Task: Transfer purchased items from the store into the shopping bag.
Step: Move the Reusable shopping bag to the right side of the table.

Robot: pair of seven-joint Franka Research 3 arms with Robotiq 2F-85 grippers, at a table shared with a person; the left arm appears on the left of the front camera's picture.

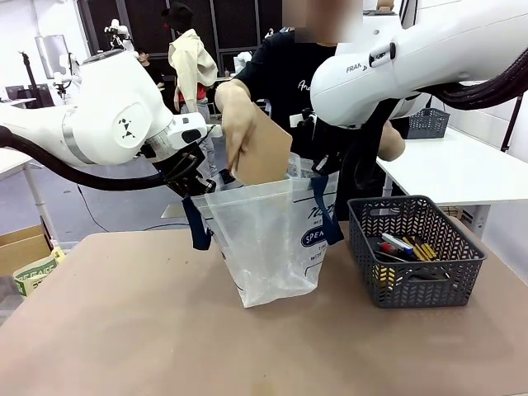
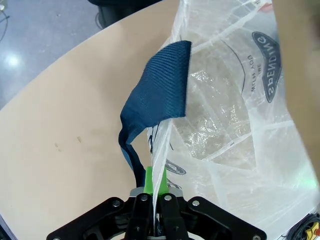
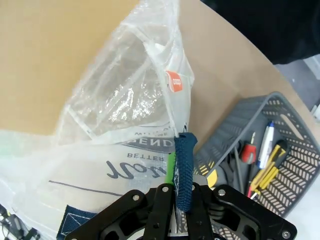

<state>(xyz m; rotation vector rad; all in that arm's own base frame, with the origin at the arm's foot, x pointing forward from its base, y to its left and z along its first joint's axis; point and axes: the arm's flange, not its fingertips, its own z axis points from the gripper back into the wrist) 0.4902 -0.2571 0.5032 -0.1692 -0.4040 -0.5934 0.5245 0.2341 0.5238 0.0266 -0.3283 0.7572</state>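
Tan table (image 1: 124, 330): clear, crinkly, navy-handled shopping bag (image 1: 268, 247)

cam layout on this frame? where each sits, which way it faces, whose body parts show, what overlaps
Front: fixed between the arms, facing across the table at the person; both white arms show, plus the person's hand holding a tan item at the shopping bag's mouth.
Left wrist: on that wrist, looking along the left gripper, shut on the bag's rim.
Right wrist: likewise, along the right gripper, shut on a navy handle; basket beyond.
Shared: all show the bag; front and right wrist share the basket.
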